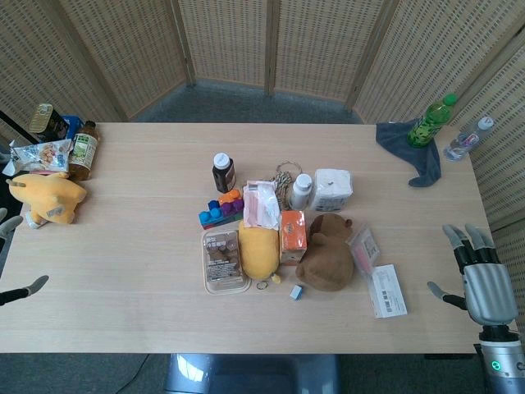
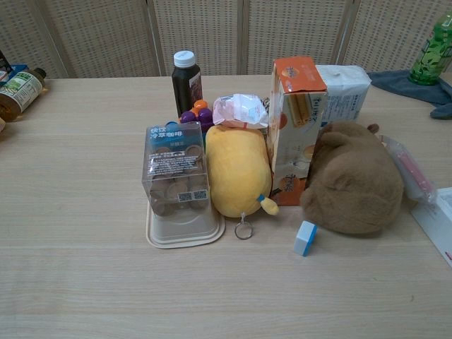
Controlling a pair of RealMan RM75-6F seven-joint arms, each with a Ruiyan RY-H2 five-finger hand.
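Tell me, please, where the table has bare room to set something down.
Bare wood lies between the yellow plush dog and the clear coffee box, and along the far edge behind the dark bottle. The cluster around the brown plush bear is crowded.

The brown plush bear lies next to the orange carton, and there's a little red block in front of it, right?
Not quite. The small block is blue and white, not red, as the chest view shows. The brown plush bear does lie beside the orange carton.
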